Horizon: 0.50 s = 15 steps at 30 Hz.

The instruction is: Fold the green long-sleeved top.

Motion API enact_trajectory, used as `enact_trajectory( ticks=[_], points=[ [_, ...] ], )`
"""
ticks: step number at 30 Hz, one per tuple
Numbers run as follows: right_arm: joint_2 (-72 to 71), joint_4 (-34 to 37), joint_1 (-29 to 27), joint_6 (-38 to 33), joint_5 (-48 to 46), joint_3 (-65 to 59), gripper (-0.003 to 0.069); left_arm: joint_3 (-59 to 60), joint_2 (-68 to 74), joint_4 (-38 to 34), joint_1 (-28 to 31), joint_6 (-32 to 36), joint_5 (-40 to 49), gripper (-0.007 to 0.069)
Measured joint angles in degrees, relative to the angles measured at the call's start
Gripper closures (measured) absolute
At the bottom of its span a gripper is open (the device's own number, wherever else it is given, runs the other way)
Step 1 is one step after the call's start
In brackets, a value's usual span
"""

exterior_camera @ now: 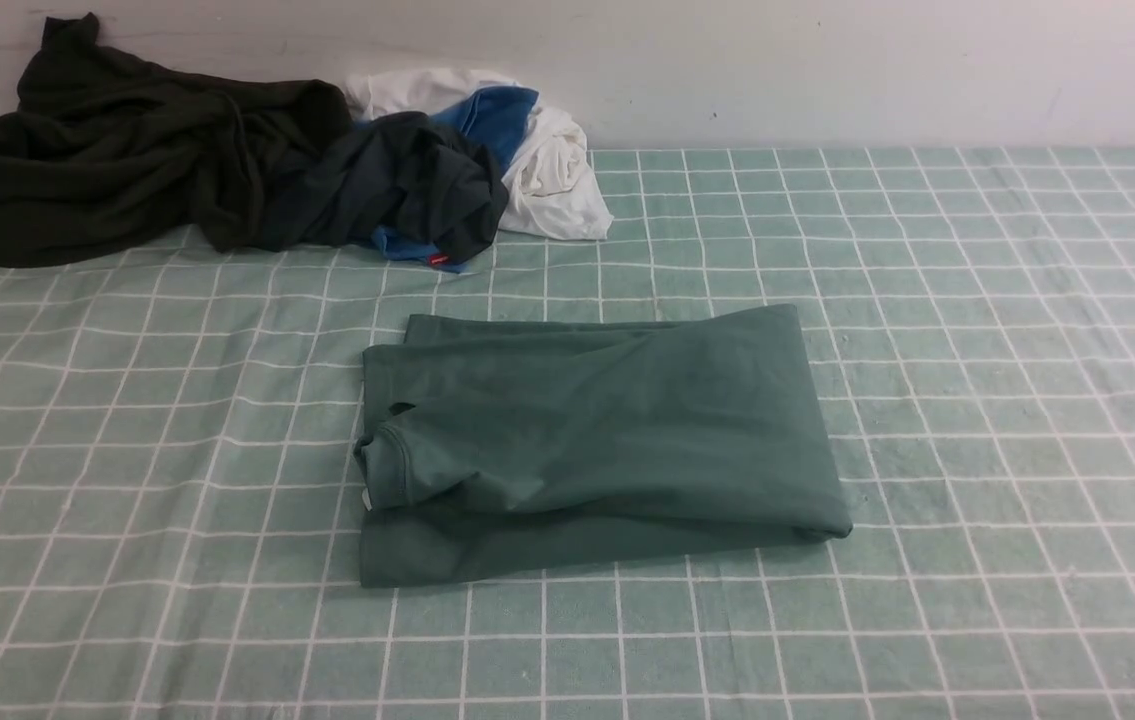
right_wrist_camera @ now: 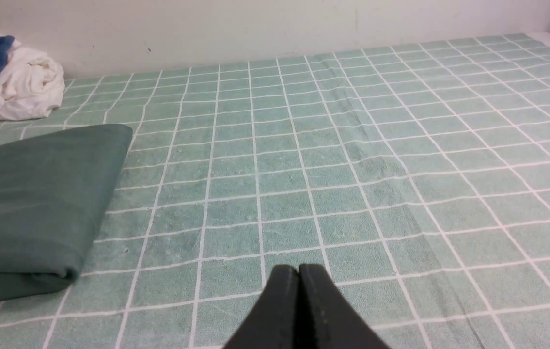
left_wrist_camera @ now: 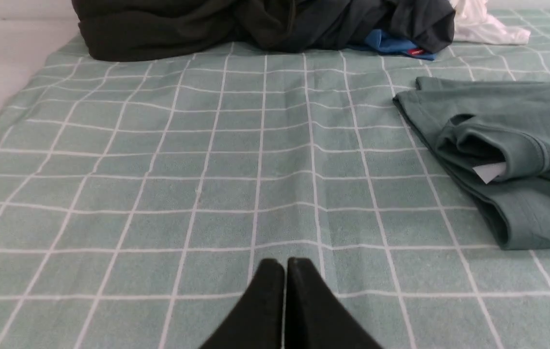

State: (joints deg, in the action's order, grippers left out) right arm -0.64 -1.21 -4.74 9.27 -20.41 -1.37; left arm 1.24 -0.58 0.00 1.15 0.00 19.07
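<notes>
Pressed together with nothing between them, the jaws of both grippers are fully closed: the left gripper (left_wrist_camera: 285,264) shows in its wrist view as two dark fingers meeting tip to tip above bare cloth, and the right gripper (right_wrist_camera: 299,269) looks the same in its own view. Neither touches any garment; each hangs over the green checked tablecloth (exterior_camera: 977,300), well apart from the folded clothing, and only a bit of the left arm shows in the front view, at the bottom left corner. That tablecloth, pale green with a white grid, covers the whole work surface up to the white wall (exterior_camera: 827,70). On it, near the middle, lies the green long-sleeved top (exterior_camera: 597,440), folded into a compact, roughly rectangular bundle of several layers, its surface mostly smooth with a few shallow creases. Its ribbed neckline faces the robot's left, and a small white neck label (left_wrist_camera: 490,172) peeks from inside the collar opening. At the far left, against the wall, sits a heap of other clothes: a very dark olive-black garment (exterior_camera: 107,160), a dark navy-grey garment with blue lining (exterior_camera: 407,185) beside it, and a crumpled white garment (exterior_camera: 552,175) at the heap's right end.
</notes>
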Motion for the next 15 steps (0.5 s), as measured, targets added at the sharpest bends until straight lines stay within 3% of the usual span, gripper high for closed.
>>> enact_trajectory(
  ticks=[15],
  points=[
    [0.0, 0.0, 0.0, 0.0, 0.0, 0.0, 0.0673, -0.1, 0.0, 0.0, 0.0, 1.0, 0.2, 0.0627]
  ],
)
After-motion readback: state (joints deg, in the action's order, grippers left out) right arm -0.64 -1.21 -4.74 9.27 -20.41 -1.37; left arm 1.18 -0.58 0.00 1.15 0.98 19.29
